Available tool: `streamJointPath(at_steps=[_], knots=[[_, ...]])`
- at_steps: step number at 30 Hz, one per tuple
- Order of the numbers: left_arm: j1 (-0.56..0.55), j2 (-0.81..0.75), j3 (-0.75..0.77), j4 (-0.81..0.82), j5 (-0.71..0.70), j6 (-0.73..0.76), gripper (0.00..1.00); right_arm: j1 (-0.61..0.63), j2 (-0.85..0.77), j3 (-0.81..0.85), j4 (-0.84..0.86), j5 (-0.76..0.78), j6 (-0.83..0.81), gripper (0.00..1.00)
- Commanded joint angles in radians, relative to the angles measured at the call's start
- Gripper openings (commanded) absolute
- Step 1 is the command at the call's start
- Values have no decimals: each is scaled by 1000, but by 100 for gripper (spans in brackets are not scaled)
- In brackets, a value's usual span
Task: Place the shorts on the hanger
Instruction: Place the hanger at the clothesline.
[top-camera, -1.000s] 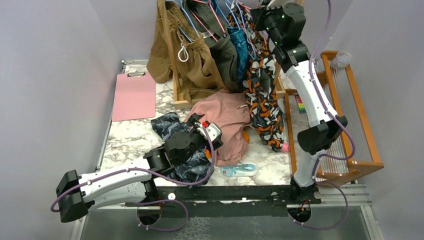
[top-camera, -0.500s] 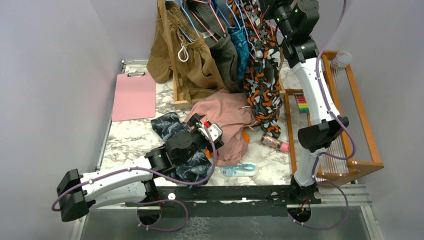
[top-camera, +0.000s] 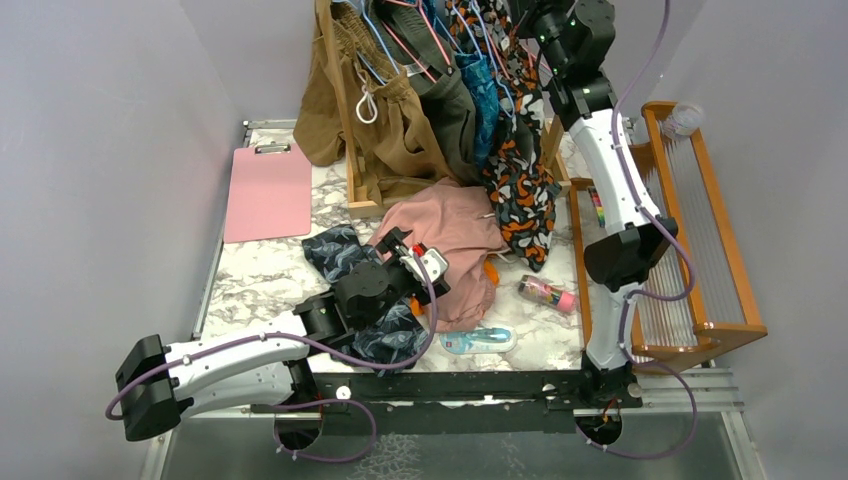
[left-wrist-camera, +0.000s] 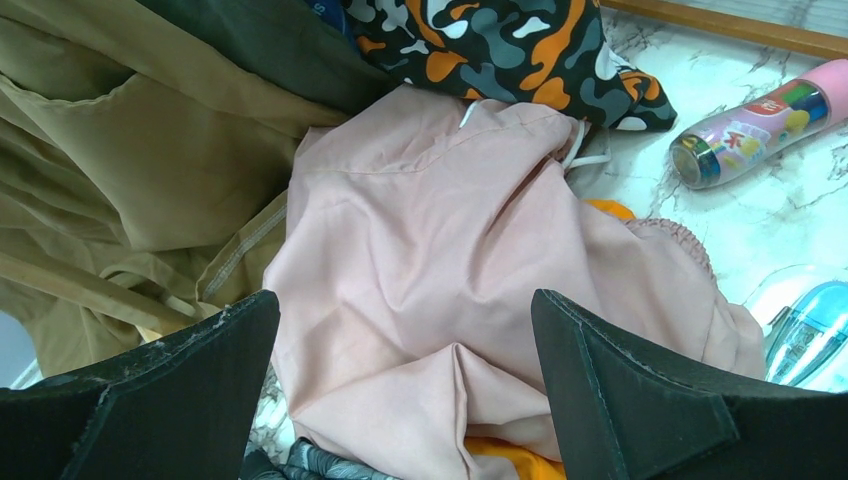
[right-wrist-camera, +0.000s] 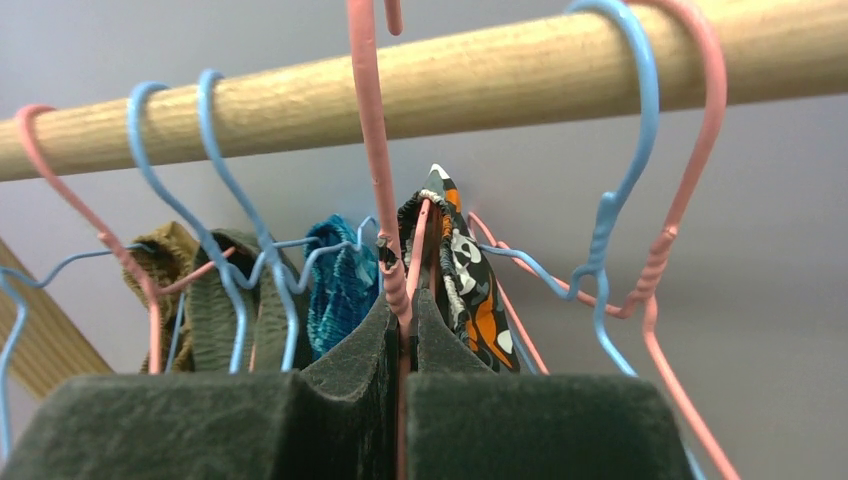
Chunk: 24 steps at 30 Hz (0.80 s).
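Observation:
The camouflage shorts (top-camera: 520, 190) hang at the clothes rail, draped on the pink wire hanger (right-wrist-camera: 368, 150). Their hem is clear of the table. My right gripper (right-wrist-camera: 403, 310) is shut on the hanger's twisted neck, just below the wooden rod (right-wrist-camera: 480, 80). The hook's stem crosses in front of the rod and its top runs out of the right wrist view. The folded waistband of the shorts (right-wrist-camera: 460, 270) shows right behind the fingers. From above, the right gripper (top-camera: 530, 20) is at the rail's top. My left gripper (top-camera: 415, 262) stands open low over the dusty-pink shorts (left-wrist-camera: 430, 220), holding nothing.
Light-blue and pink hangers with khaki (top-camera: 390, 130), olive and teal garments crowd the rod. Navy leaf-print shorts (top-camera: 340, 250) lie under the left arm. There is a pink bottle (top-camera: 545, 293), a pale-blue item (top-camera: 478, 341), a pink clipboard (top-camera: 268, 190), and a wooden rack (top-camera: 700, 230) at the right.
The right arm has lifted the hanger and shorts a little higher at the rod. The hem left the table and uncovered the pink bottle. The left arm stayed put.

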Motion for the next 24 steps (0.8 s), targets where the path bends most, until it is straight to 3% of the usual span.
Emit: streamJointPath(at_steps=[1,13,24], knots=[[2,12,-12,34,-17,11,99,0,37,56,117,41,10,1],[2,23,-16,45,-23,20,99,1,101,107,226,47,22,1],[2,38,-20,49,-28,22,99,1,159,95,213,64,-9,1]])
